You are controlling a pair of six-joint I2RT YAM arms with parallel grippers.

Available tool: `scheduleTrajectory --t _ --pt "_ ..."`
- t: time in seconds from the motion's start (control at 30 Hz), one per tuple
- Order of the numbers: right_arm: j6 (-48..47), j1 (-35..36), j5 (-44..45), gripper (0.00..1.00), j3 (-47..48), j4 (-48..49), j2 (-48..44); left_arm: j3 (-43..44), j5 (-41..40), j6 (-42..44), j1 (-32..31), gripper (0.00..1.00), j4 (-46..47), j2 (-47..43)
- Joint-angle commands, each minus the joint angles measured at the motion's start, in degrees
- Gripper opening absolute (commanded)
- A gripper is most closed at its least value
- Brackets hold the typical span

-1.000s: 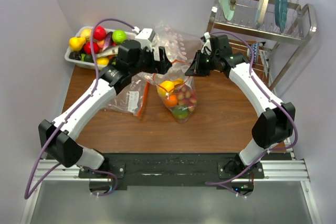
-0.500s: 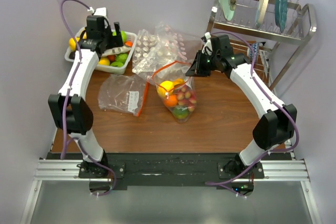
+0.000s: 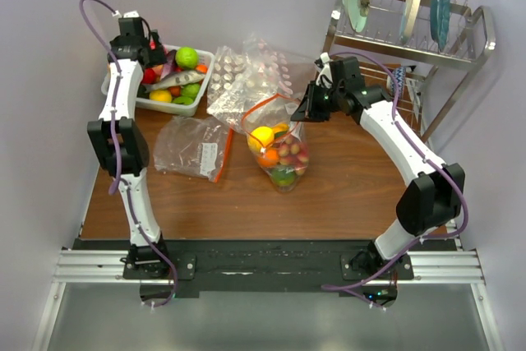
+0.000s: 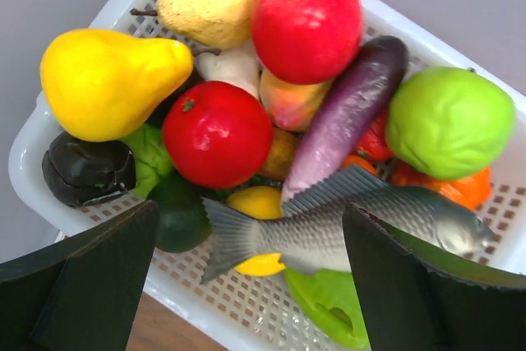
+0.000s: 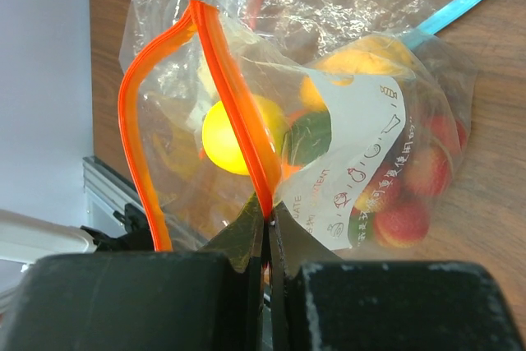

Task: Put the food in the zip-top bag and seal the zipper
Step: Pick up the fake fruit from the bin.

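Far left of the zip-top bag [image 3: 278, 150], over the white basket [image 3: 164, 108]: left claw [image 4: 251, 228], swung away from the bag's mouth within the last second, spread wide, empty, probably after another piece. At the bag itself: food [image 3: 275, 158] already inside, zipper [image 5: 238, 113] unsealed, pinched by the closed right claw [image 5: 265, 228]. Beneath the bag, brown wooden desk [image 3: 353, 187]; right of it, dish rack [image 3: 427, 39]; lilac walls around.
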Motion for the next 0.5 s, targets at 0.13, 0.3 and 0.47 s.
scheduleTrajectory --t 0.13,0.3,0.47 --pt "-0.9 -0.1 -2.3 0.00 -0.5 2.4 -2.0 1.5 2.7 -6.7 2.9 0.96 3.0 4.6" --pt "-1.0 -0.1 -2.5 0.00 -0.4 2.5 -1.8 -0.4 4.0 -11.0 4.3 0.95 6.8 6.1" --pt "-1.3 -0.1 -2.2 0.00 0.1 2.1 -1.8 -0.3 4.0 -13.1 4.7 0.92 9.0 8.7"
